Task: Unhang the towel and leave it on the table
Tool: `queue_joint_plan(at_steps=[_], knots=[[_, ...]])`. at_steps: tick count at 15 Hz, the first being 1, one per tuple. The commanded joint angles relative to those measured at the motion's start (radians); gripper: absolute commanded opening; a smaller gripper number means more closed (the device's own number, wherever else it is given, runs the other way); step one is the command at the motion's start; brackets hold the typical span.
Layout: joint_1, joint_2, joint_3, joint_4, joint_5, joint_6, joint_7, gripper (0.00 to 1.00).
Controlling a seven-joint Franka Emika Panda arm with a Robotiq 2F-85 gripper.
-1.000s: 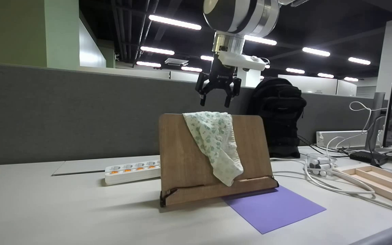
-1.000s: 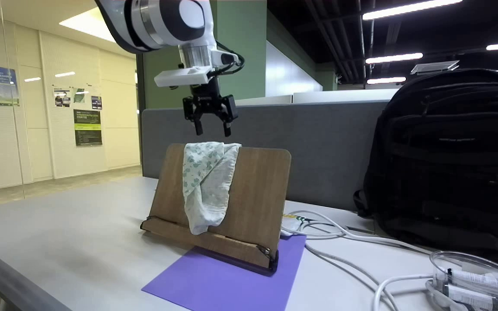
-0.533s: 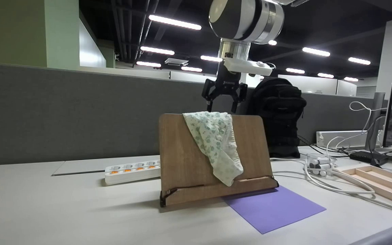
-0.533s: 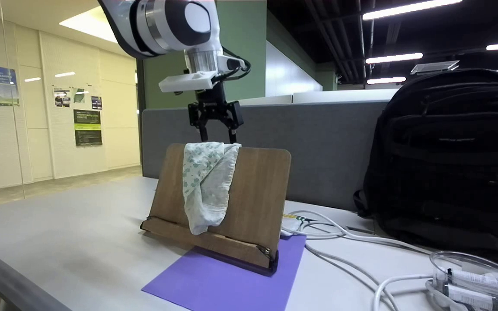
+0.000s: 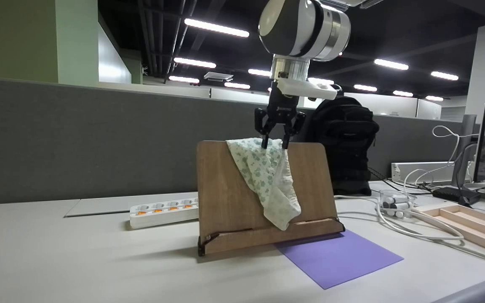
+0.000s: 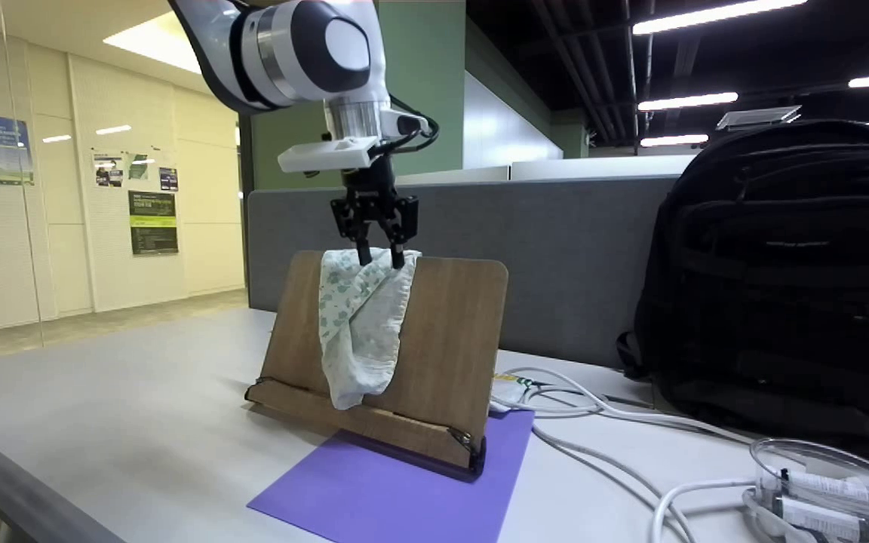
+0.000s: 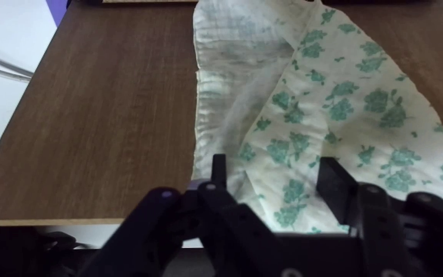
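Down was brought the gripper (image 5: 275, 146), to the top edge of the one towel (image 5: 270, 181), its two fingers (image 7: 335, 188) drawn closer together! A gap was left between them, no cloth seen pinched. The towel was draped over a single wooden board (image 5: 221, 189), wood shown on both sides. One purple sheet (image 5: 339, 261) was partly covered by the board, left of which, in an exterior view, broad table (image 5: 78, 252) was shown. By one clear dish (image 6: 763, 473), at least two vials (image 6: 830, 490) were held.
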Motion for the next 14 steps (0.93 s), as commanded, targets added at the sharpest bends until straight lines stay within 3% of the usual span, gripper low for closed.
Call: queue_joint_plan(at_steps=[1, 6, 10, 14], knots=[[0.003, -0.001, -0.006, 0.0, -0.028, 0.0, 0.047, 0.34], [0.003, -0.016, -0.001, -0.009, -0.009, -0.03, 0.024, 0.02], [0.006, -0.05, 0.016, -0.033, 0.037, -0.128, -0.034, 0.0], [0.021, -0.13, 0.041, -0.101, 0.076, -0.389, -0.14, 0.01]])
